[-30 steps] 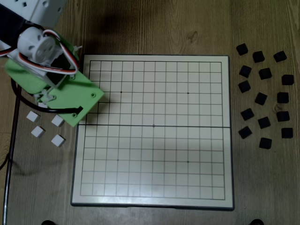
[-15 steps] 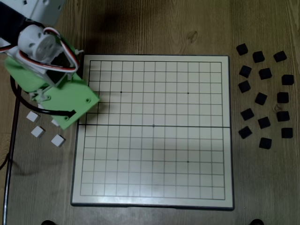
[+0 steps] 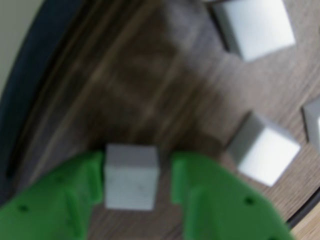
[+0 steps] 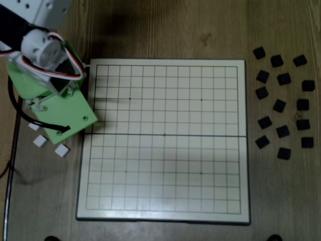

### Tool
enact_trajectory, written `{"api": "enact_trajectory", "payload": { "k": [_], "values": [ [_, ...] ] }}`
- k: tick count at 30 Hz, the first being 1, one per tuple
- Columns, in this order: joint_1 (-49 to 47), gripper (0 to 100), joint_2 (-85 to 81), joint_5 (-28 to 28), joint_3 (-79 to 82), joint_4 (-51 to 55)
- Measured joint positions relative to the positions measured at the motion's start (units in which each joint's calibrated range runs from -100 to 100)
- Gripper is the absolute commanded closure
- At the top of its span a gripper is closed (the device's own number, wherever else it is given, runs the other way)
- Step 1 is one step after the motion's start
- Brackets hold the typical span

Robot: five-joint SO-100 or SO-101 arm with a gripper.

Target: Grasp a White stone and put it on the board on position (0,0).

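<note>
In the wrist view my green gripper [image 3: 136,167] is closed on a White stone [image 3: 131,177]. The left finger [image 3: 90,175] is at the stone's side. Three more white stones [image 3: 255,25] [image 3: 262,150] [image 3: 313,120] lie further off. In the fixed view the green gripper body [image 4: 62,113] hangs over the white stones left of the board [image 4: 165,145] and hides the gripped stone. Two stones [image 4: 40,142] [image 4: 61,150] show below it.
The board's dark rim [image 3: 35,70] runs along the left of the wrist view, close to the gripper. Several black blocks [image 4: 281,100] are scattered on the table right of the board. A dark cable [image 4: 12,150] runs down the table's left edge.
The arm has swung left and down, still over the board's left edge. It now covers the white stone that lay uppermost right in the cluster.
</note>
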Motion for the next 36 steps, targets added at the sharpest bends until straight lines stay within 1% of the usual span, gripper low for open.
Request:
{"api": "enact_trajectory", "payload": {
  "k": [4, 10, 16, 20, 23, 32, 36],
  "values": [
    [0.0, 93, -0.1, 0.2, 0.8, 0.0],
    [0.0, 94, -0.2, -0.2, 1.3, -0.2],
    [0.2, 94, -0.2, -2.1, 1.3, -0.6],
    [0.2, 94, -1.0, -4.6, 1.4, -0.6],
    [0.2, 94, -1.6, -7.4, 1.5, 0.9],
    [0.1, 94, -9.3, -14.4, 1.6, 9.4],
    [0.1, 94, -13.2, -16.9, -0.9, 13.2]
  ]
}}
